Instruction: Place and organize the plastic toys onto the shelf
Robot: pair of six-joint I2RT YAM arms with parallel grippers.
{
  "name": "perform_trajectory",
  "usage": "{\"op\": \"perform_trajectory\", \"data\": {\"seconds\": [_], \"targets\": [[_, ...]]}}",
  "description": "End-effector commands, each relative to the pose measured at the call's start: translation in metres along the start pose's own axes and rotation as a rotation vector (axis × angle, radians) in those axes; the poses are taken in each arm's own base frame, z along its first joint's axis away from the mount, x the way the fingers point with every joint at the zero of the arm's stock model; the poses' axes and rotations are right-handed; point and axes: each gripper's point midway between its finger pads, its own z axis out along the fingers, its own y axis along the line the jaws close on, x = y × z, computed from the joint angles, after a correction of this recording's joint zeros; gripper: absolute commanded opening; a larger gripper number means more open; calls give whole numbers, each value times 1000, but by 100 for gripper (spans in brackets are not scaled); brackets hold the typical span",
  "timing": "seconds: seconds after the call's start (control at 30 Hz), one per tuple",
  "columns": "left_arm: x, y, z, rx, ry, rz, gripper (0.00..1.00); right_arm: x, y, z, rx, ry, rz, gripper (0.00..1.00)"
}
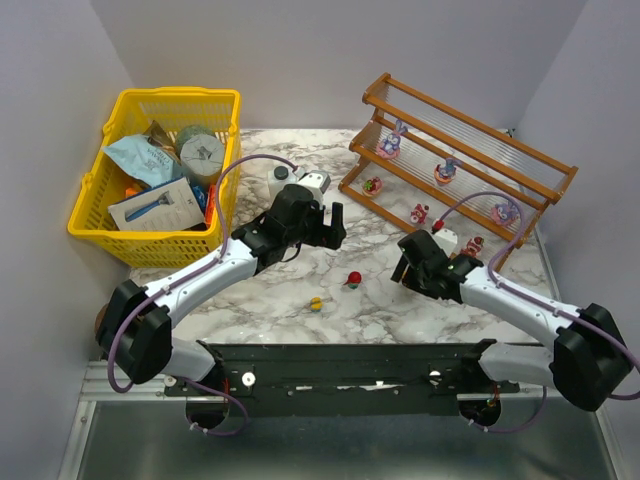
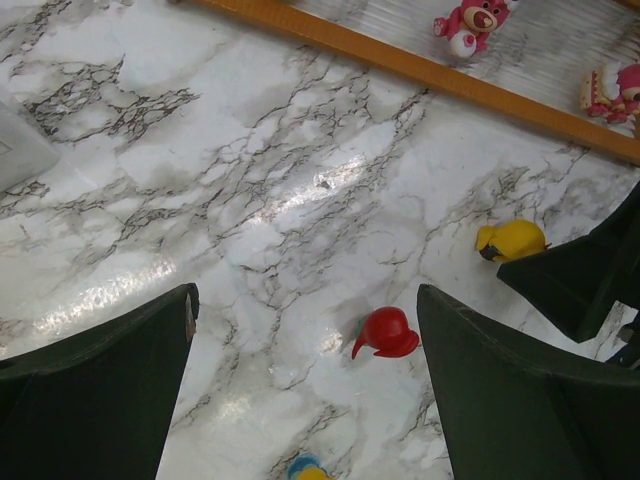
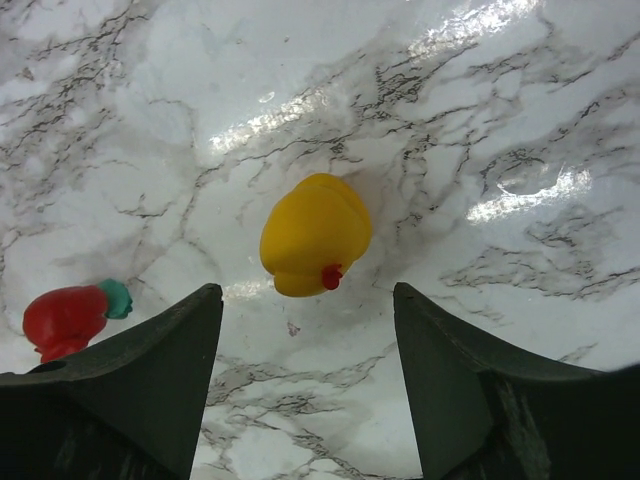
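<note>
Overhead view: your shelf (image 1: 470, 165) stands in the upper right of the frame with six plastic toys on it. Three are on the upper tier, with a purple bunny (image 1: 393, 140) at its left end, and three are on the lower tier. Two more lie near the centre of the marble table (image 1: 300, 275): a red toy (image 1: 353, 279) and, lower left of it, a blue-and-yellow toy (image 1: 316, 303). Your left gripper (image 1: 335, 222) hangs up and left of the red toy, and your right gripper (image 1: 403, 265) sits low to its right. A yellow basket (image 1: 160, 180) fills the upper left.

Left wrist view: your fingers (image 2: 100, 390) are spread wide and hold nothing. The red toy (image 2: 385, 333) lies on the marble between them, close to the finger on the frame's right but not touching it. A yellow toy (image 2: 510, 240) sits at right-centre, just beside the other arm's dark gripper.

Right wrist view: your fingers (image 3: 130, 390) are parted and empty. The yellow toy (image 3: 315, 235) rests mid-frame just ahead of the gap, touching neither finger. The red toy (image 3: 62, 318) shows at the left edge.
</note>
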Motion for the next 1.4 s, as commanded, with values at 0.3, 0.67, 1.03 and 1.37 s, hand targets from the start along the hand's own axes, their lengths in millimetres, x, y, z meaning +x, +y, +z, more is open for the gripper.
{"op": "perform_trajectory", "data": {"seconds": [0.3, 0.67, 1.03, 1.37], "targets": [[-6, 1, -7, 2, -29, 3, 99, -22, -1, 10, 62, -125, 21, 70], [-4, 2, -7, -1, -25, 3, 99, -19, 5, 16, 49, -114, -1, 51], [-4, 2, -6, 1, -22, 6, 99, -16, 2, 18, 74, -95, -15, 27], [-5, 1, -6, 5, -23, 8, 99, -40, 13, -14, 64, -103, -68, 1]]}}
